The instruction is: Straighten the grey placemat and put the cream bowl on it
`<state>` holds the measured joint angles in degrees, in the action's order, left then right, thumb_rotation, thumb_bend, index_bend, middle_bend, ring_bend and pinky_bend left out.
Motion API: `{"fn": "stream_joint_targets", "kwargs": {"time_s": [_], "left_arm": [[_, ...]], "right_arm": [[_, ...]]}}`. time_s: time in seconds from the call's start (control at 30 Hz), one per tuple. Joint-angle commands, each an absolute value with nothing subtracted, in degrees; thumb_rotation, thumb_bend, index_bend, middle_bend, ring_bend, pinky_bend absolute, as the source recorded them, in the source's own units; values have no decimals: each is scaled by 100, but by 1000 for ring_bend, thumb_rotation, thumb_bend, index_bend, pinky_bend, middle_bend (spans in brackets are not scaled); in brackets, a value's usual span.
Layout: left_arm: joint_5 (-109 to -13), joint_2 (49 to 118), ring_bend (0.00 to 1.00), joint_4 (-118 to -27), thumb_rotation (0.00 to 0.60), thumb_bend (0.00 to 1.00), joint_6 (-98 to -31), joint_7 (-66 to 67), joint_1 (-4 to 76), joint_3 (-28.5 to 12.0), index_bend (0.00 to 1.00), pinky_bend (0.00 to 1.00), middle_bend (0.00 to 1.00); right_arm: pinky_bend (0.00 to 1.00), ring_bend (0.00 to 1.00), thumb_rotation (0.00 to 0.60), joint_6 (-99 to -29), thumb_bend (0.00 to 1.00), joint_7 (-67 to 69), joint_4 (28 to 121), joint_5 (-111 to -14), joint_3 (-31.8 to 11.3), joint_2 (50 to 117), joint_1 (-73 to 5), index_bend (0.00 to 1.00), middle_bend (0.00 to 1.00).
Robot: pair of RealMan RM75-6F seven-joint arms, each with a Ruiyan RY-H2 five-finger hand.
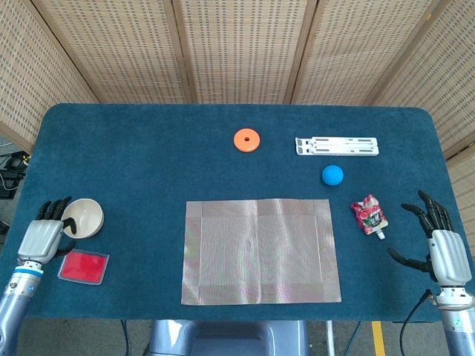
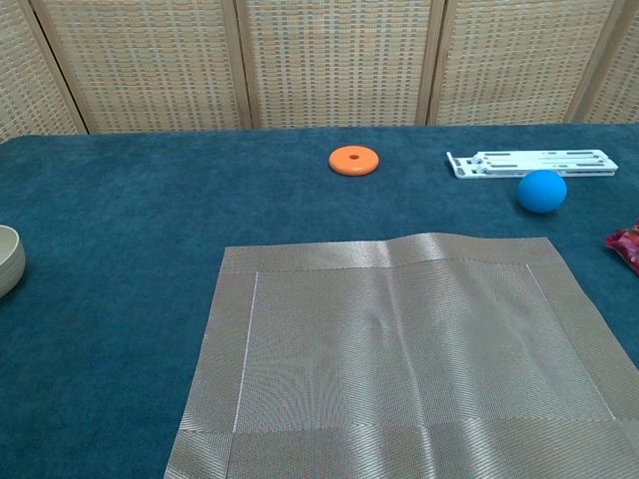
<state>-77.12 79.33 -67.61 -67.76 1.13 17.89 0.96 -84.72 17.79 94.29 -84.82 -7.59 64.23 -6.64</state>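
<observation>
The grey placemat (image 1: 260, 251) lies flat and square to the table's front edge in the middle; in the chest view the placemat (image 2: 399, 349) shows a slight ridge along its far edge. The cream bowl (image 1: 84, 216) stands upright on the blue cloth at the left; the chest view catches only part of the bowl (image 2: 8, 259) at its left edge. My left hand (image 1: 43, 236) sits just left of the bowl, fingers apart, thumb at the bowl's near-left rim, holding nothing. My right hand (image 1: 441, 245) is held open above the table's right edge.
A red card (image 1: 83, 267) lies just in front of the bowl. At the back are an orange disc (image 1: 247, 139), a white rack (image 1: 337, 146) and a blue ball (image 1: 332, 175). A red pouch (image 1: 369, 215) lies right of the placemat.
</observation>
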Motion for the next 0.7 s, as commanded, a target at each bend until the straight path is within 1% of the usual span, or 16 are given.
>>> {"fn": "stream_joint_targets", "kwargs": {"time_s": [0.03, 0.2, 0.47, 0.6, 0.7], "left_arm": [[-7670, 8006, 0, -6680, 600, 352, -6676, 152, 1800, 65, 550, 0, 0], [-7592, 8162, 0, -6509, 600, 357, -6489, 202, 1845, -3, 577, 0, 0], [-7569, 8431, 0, -6270, 600, 421, -6281, 244, 1927, -73, 610, 0, 0], [-7673, 8487, 0, -6263, 600, 472, -6357, 273, 1929, -72, 649, 0, 0], [-7767, 8471, 0, -6321, 600, 478, -6464, 293, 1916, -65, 668, 0, 0]], "right_arm": [[0, 0, 600, -8473, 286, 1784, 9431, -8487, -756, 6421, -664, 230, 0], [0, 0, 600, -8475, 286, 1797, 9437, -8486, -753, 6414, -664, 230, 0], [0, 0, 600, -8463, 286, 1799, 9438, -8482, -747, 6415, -670, 230, 0], [0, 0, 600, -8474, 286, 1821, 9440, -8474, -755, 6406, -667, 230, 0], [0, 0, 600, -8477, 286, 1838, 9440, -8467, -760, 6399, -666, 230, 0]]}}
